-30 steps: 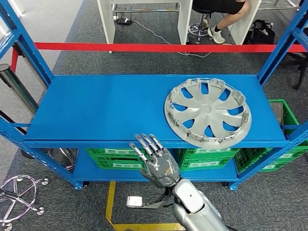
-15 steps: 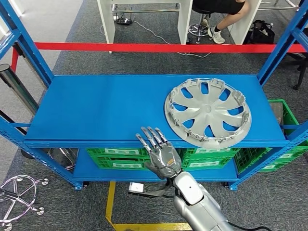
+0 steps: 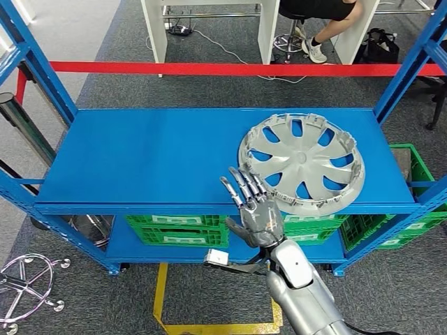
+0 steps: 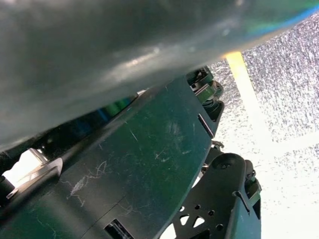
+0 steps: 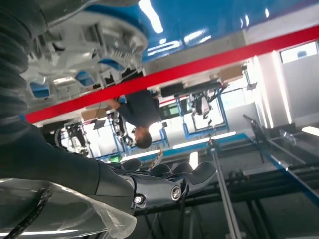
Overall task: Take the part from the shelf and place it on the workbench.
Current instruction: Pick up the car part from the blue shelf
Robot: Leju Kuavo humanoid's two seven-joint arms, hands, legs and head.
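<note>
The blue shelf (image 3: 158, 153) carries 1 silver wheel cover (image 3: 301, 162) lying flat on its top board, toward the right end, with its near rim reaching the board's front edge. Below the wheel cover, green crates (image 3: 174, 230) sit on the lower board.

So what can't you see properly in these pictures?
- Green crates, head view: mostly hidden under the blue shelf.
- Hubcap, head view: near rim partly covered by the right hand.
- Seated person, head view: cut off by the top edge.
- Left wrist view: blurred dark robot parts.
</note>
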